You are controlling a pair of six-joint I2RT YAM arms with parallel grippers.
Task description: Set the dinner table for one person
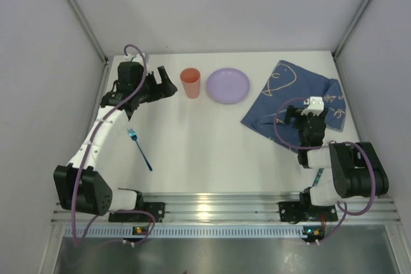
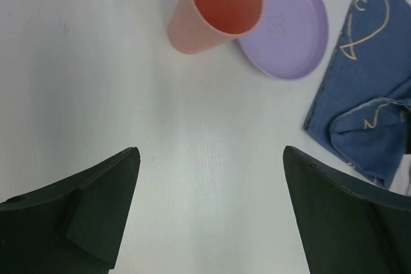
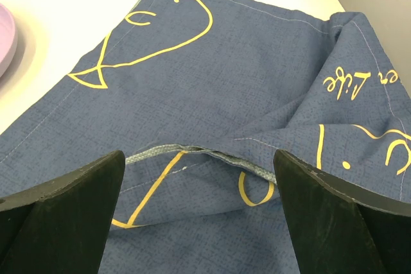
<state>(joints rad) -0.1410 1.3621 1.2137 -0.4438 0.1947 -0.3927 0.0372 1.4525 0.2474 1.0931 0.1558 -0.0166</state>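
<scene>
The white counter (image 1: 212,139) carries everything, running under both arms out to the far wall.

A blue fork (image 1: 139,149) lies flat on it behind the left gripper (image 1: 168,83), back toward that arm's base and well apart from the fingers. The left gripper is spread wide and holds nothing, with bare counter showing between its two dark fingers (image 2: 96,203).

Just ahead of it stands an orange cup (image 1: 190,83), upright with its mouth up and clear of both fingertips. Just past the cup, further from the left gripper, a lilac plate (image 1: 227,85) lies flat. The top view shows a thin gap between the two.

Beyond the plate, and ahead of the right gripper (image 1: 310,110), a dark blue cloth (image 1: 286,88) with yellow line-drawn fish is spread on the counter. Its near part is rumpled. The right gripper is over that rumpled part with its fingers spread, and a raised fold with a stitched hem runs across the space between them. I cannot tell whether the fingertips touch the fabric. Nothing is pinched.
</scene>
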